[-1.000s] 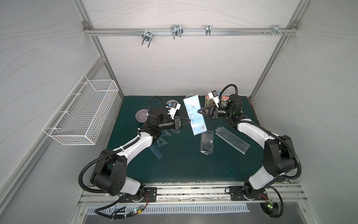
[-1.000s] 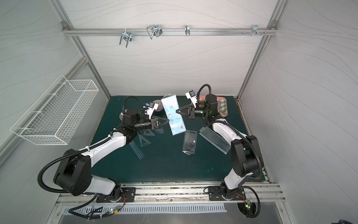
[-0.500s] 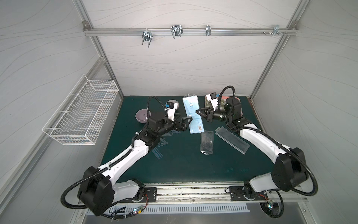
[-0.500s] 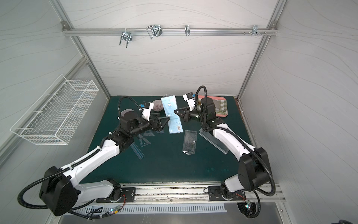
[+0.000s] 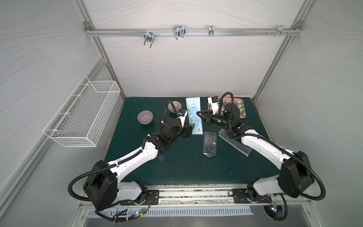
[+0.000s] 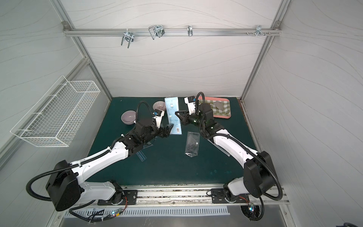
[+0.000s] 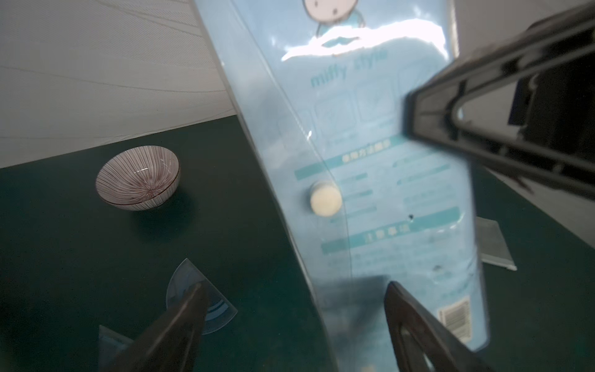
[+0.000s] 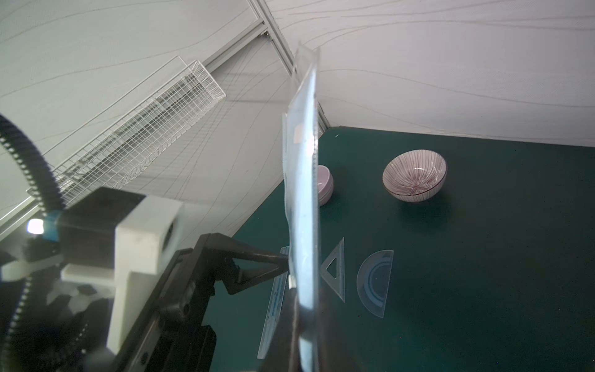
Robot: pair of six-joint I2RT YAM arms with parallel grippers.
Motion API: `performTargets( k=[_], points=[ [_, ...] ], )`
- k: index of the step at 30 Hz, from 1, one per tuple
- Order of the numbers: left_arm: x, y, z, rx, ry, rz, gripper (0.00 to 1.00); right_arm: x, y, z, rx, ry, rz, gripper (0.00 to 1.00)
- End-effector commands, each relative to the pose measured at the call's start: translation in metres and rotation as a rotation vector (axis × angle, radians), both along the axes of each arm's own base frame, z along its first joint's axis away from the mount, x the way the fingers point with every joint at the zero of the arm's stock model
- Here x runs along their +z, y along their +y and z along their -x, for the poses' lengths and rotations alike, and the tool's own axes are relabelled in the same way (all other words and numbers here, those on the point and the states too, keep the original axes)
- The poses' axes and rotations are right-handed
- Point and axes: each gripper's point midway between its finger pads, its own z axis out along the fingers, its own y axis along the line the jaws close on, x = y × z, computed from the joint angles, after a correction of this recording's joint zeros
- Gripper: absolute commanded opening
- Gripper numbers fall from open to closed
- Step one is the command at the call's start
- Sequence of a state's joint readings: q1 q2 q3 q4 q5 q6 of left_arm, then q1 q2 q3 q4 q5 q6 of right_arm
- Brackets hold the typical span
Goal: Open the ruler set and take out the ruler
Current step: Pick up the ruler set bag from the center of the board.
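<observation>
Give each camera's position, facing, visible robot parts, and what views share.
Both top views: high at the front, looking down at the table; left arm, right arm whole, down to left gripper and right gripper.
Left wrist: on the left arm, looking past its open fingers at the blue pouch and striped bowl; right gripper clamps the pouch.
Right wrist: on the right arm, seeing the pouch edge-on; left gripper and its camera mount show.
Shared: pouch and striped bowl, all views.
</observation>
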State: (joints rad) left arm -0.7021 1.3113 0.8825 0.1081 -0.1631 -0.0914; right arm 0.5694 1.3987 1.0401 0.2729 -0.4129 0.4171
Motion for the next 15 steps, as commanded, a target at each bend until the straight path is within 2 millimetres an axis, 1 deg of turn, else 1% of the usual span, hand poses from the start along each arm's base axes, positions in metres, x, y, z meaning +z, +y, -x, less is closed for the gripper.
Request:
performTargets(
  k=[1,6,10,15],
  points=[
    [0.022,0.003,-0.013,0.071,-0.105,-0.061,0.81,0.023,-0.004,0.003,-0.023,-0.055,-0.042,0.00],
    [0.027,0.002,-0.016,0.097,-0.160,-0.082,0.76,0.024,-0.003,0.006,-0.012,-0.049,-0.046,0.00],
    [0.038,0.003,-0.022,0.120,-0.203,-0.107,0.71,0.024,-0.002,0.008,-0.006,-0.045,-0.050,0.00],
    [0.051,0.002,-0.024,0.125,-0.250,-0.097,0.64,0.025,-0.002,0.008,-0.004,-0.041,-0.049,0.00]
  ],
)
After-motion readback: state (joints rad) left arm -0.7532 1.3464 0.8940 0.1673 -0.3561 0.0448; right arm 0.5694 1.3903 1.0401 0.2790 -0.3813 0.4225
